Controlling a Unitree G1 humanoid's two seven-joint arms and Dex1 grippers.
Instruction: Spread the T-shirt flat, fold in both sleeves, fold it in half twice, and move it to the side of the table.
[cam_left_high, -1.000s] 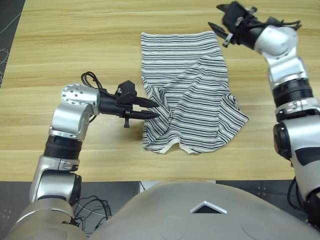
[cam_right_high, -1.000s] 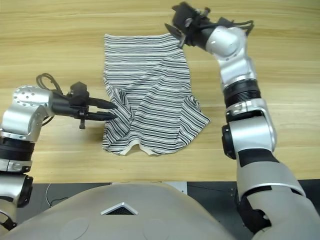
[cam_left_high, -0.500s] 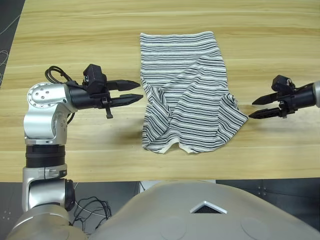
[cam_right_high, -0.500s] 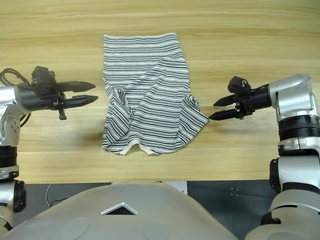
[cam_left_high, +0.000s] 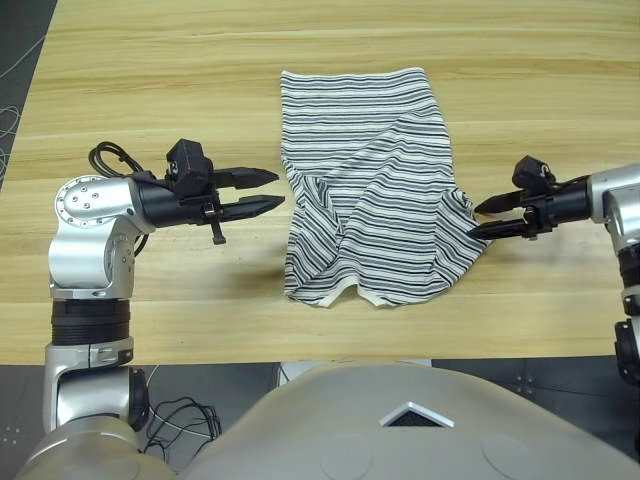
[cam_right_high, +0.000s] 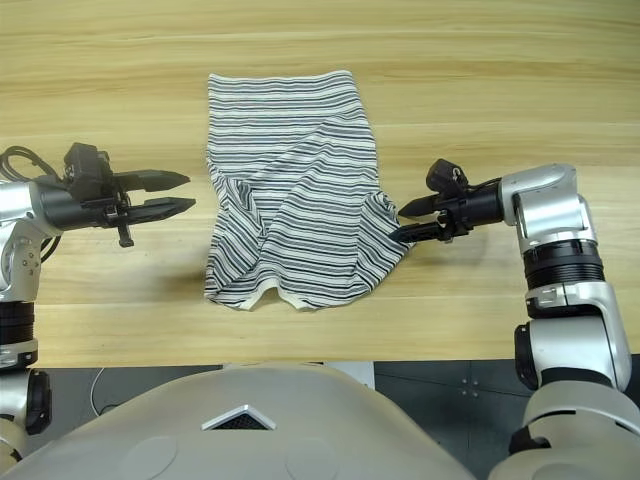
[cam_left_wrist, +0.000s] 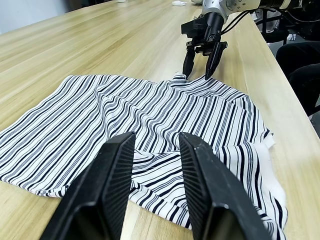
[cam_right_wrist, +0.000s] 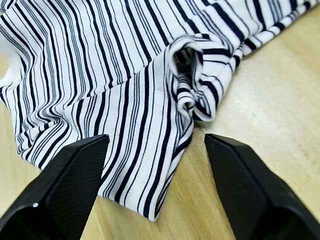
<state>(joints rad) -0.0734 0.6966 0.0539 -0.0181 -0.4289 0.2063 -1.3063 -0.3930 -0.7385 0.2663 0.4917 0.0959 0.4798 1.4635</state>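
T-shirt (cam_left_high: 370, 180) lies rumpled on the table (cam_left_high: 150, 60), neck end (cam_left_high: 350, 292) at 6 o'clock, hem (cam_left_high: 350, 72) at 12; left gripper (cam_left_high: 278, 188) at 9, parted, empty, off the cloth; right gripper (cam_left_high: 474, 222) at 3, parted, empty, tips at the bunched sleeve (cam_left_high: 455, 205); best pinch one layer, pull outward.

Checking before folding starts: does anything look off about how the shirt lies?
The T-shirt is not flat: its near half is rumpled, with a diagonal crease, and the edge by the right gripper is curled over itself.
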